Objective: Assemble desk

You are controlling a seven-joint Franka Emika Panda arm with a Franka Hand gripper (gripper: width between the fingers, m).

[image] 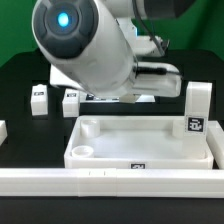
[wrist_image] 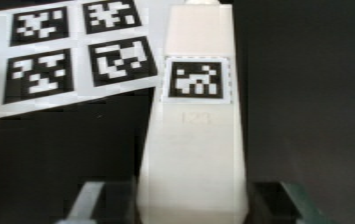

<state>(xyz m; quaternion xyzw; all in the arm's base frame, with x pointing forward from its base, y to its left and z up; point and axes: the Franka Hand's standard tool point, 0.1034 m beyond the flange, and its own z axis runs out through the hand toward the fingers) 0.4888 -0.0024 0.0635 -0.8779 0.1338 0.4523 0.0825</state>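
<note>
The white tray-like tabletop [image: 112, 157] lies in the middle of the exterior view, open side up, with a round socket [image: 82, 151] in its near left corner. A white leg with a tag stands upright [image: 196, 108] by its right end. Two tagged legs [image: 40, 98] [image: 70, 100] lie end-on to its left. In the wrist view my gripper [wrist_image: 186, 205] is closed on another white tagged leg [wrist_image: 195, 110], holding it above the black table. In the exterior view the arm [image: 90, 45] hides the gripper.
The marker board [wrist_image: 76, 50] with its tags lies right beside the leg in the wrist view. A long white border rail [image: 100, 182] runs along the front of the table, and a short piece of rail [image: 3, 130] shows at the exterior view's left.
</note>
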